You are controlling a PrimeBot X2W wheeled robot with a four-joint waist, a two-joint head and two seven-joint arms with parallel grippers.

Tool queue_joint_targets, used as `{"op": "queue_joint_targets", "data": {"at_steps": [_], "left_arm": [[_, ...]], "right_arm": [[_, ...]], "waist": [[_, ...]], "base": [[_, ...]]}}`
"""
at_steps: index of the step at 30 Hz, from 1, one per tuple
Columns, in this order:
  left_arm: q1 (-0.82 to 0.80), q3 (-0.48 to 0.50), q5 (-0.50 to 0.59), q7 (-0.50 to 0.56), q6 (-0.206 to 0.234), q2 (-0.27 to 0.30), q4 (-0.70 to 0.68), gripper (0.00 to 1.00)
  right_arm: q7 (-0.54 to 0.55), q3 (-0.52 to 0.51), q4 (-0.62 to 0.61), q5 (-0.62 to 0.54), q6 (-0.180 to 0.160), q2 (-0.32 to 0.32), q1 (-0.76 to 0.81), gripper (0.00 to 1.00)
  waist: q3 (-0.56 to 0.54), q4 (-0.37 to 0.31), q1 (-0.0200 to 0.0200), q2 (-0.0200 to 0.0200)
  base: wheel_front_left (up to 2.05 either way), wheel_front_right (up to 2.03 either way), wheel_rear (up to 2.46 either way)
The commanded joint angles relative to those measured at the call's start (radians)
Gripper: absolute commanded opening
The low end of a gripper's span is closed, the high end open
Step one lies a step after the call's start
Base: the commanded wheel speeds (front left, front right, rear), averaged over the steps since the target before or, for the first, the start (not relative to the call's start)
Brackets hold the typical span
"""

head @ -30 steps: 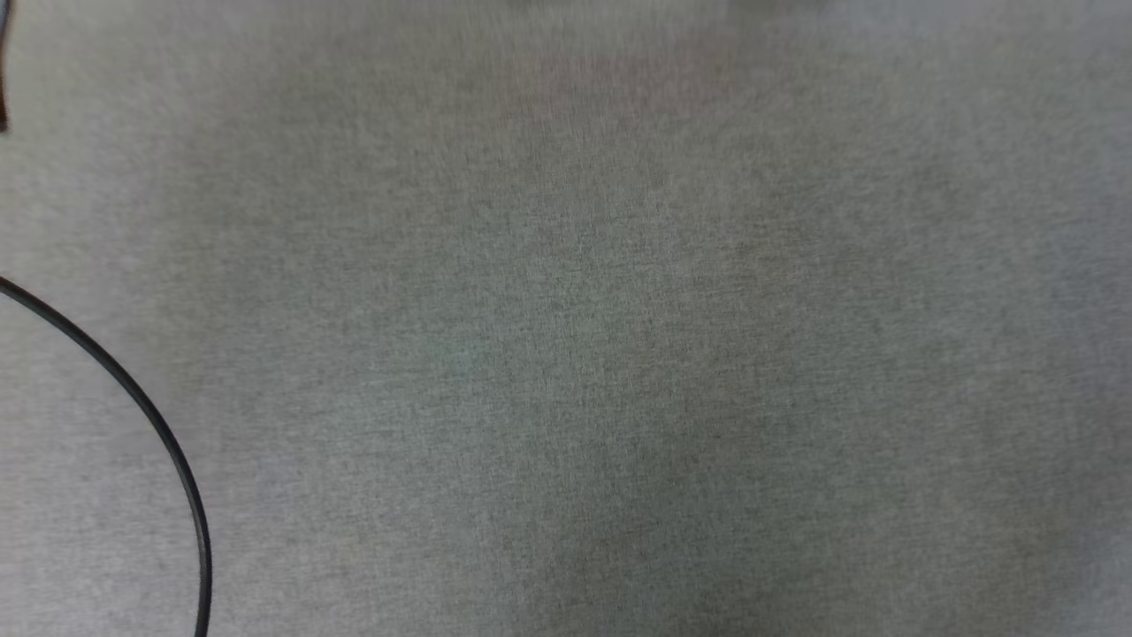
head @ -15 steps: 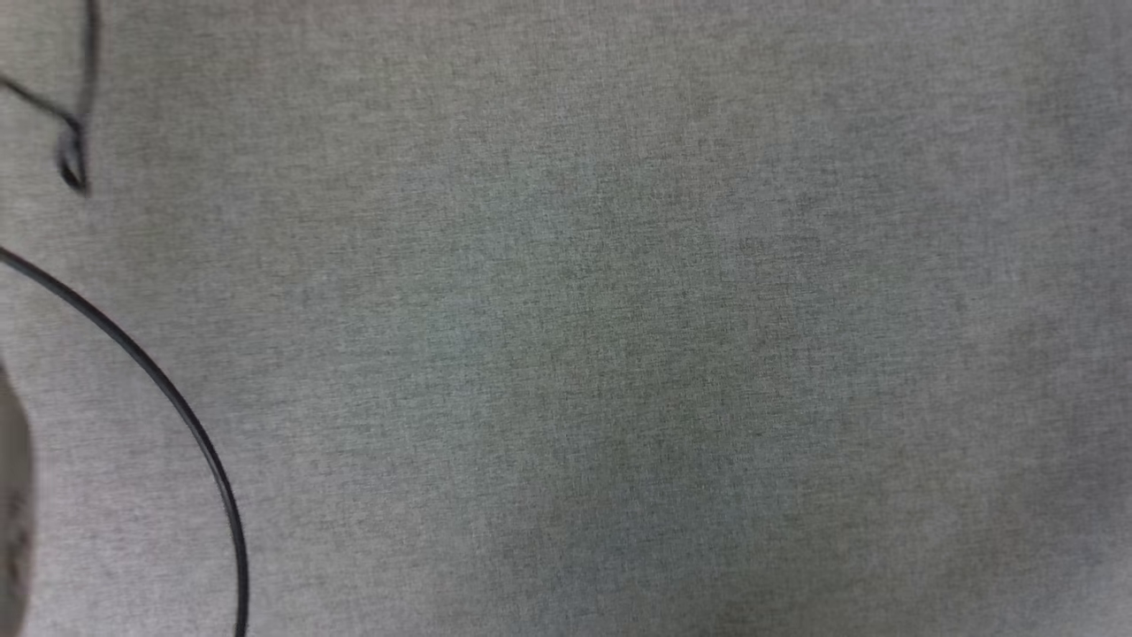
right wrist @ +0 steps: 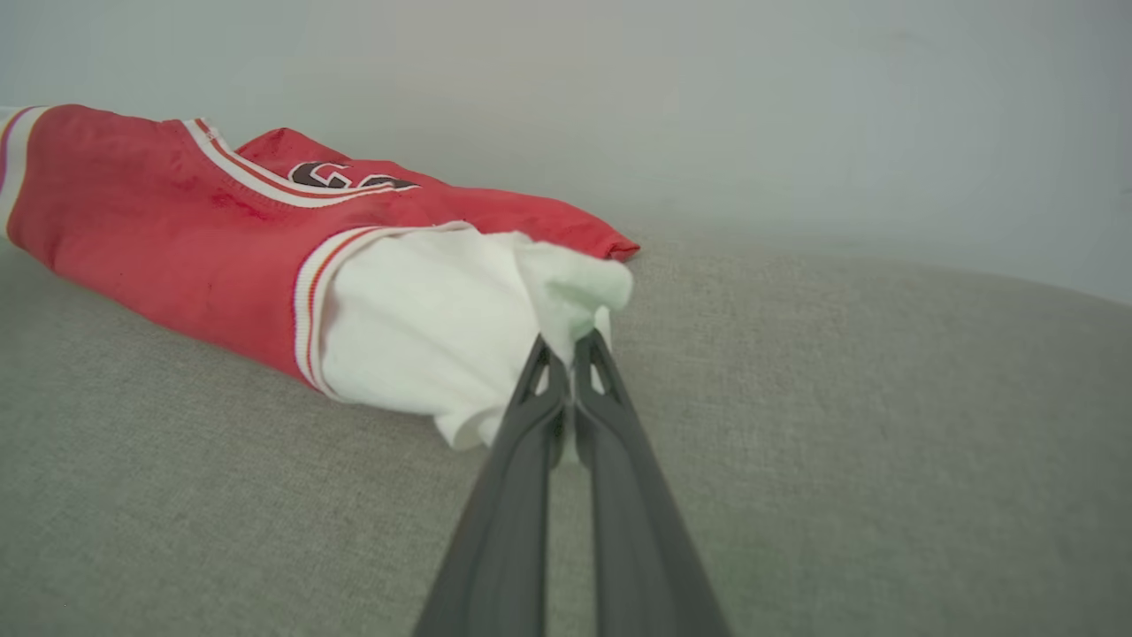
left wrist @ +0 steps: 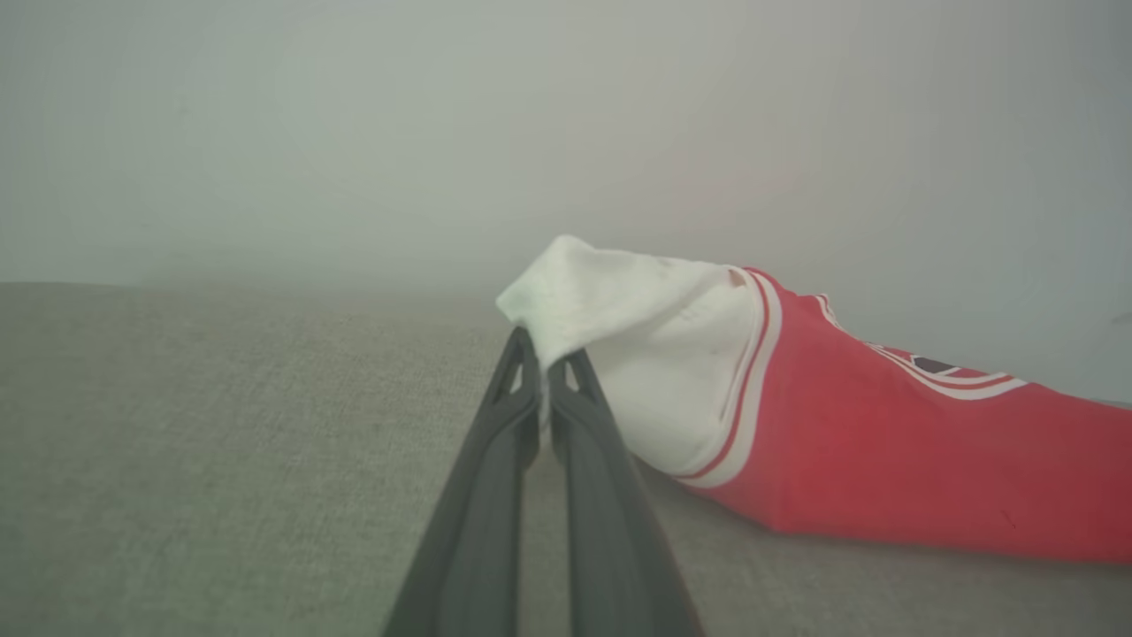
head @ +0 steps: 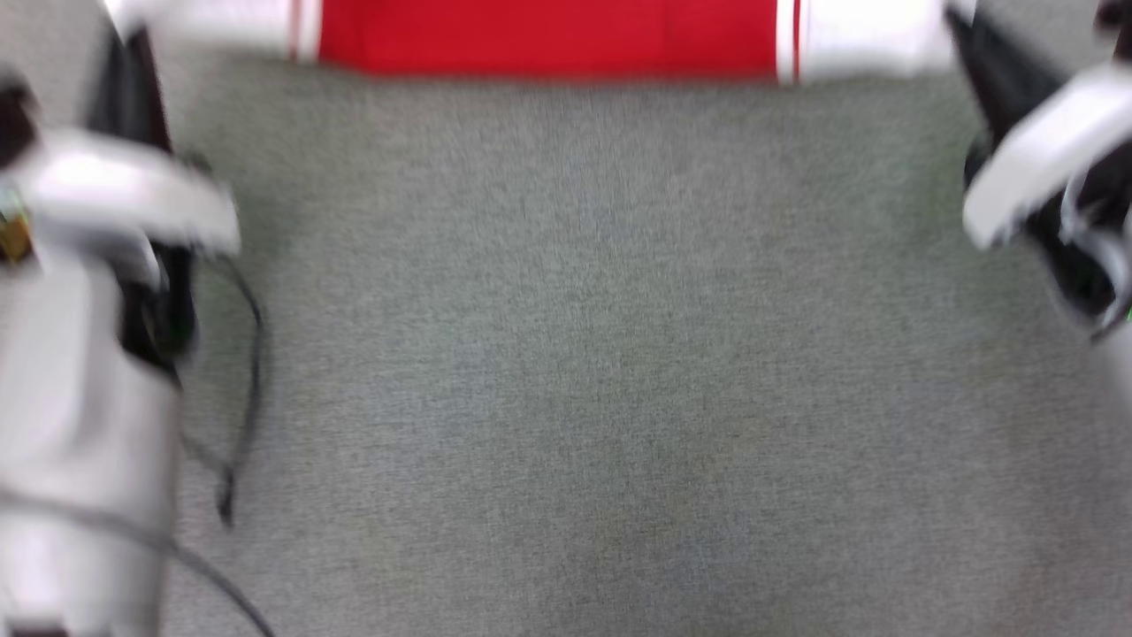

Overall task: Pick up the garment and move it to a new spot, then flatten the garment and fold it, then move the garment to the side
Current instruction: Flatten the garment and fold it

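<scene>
The garment point(head: 548, 35) lies stretched across the top of the head view, red in the middle with white ends and thin stripes. In the left wrist view my left gripper point(left wrist: 541, 354) is shut on the white end of the garment point(left wrist: 654, 372), lifting its corner off the grey surface. My right gripper point(right wrist: 570, 354) is shut on the other white end of the garment point(right wrist: 424, 327), also raised slightly. The red middle sags onto the surface, and dark lettering shows on it. The head view is blurred; my pale left arm point(head: 115, 195) and right arm point(head: 1035, 168) flank the garment.
A grey woven surface point(head: 575, 354) spreads below the garment. A thin black cable point(head: 252, 354) hangs by my left arm. A pale wall point(left wrist: 531, 133) rises behind the garment in both wrist views.
The head camera has moved: earlier it showed only grey surface and a black cable loop; now the stretched garment and both arms are in the picture, motion-blurred.
</scene>
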Motion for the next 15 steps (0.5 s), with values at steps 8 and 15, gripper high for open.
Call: {"op": "queue_joint_targets", "data": {"at_steps": [8,15], "left_arm": [[0.429,0.106,0.028,-0.006,0.017,-0.097,-0.2,0.0],[0.742,0.13,0.048,-0.002,0.037,-0.139,-0.291,0.0]], "right_arm": [[-0.029,-0.02,-0.093,0.03,-0.001,-0.018,0.324,0.0],[-0.018,-0.106,-0.185,0.022,-0.001,0.016,0.639,0.0]], "waist": [[-0.191,0.011,0.0,0.0],[-0.317,0.022,0.0,0.0]], "base": [[0.0,0.0,0.0],[0.0,0.0,0.0]]}}
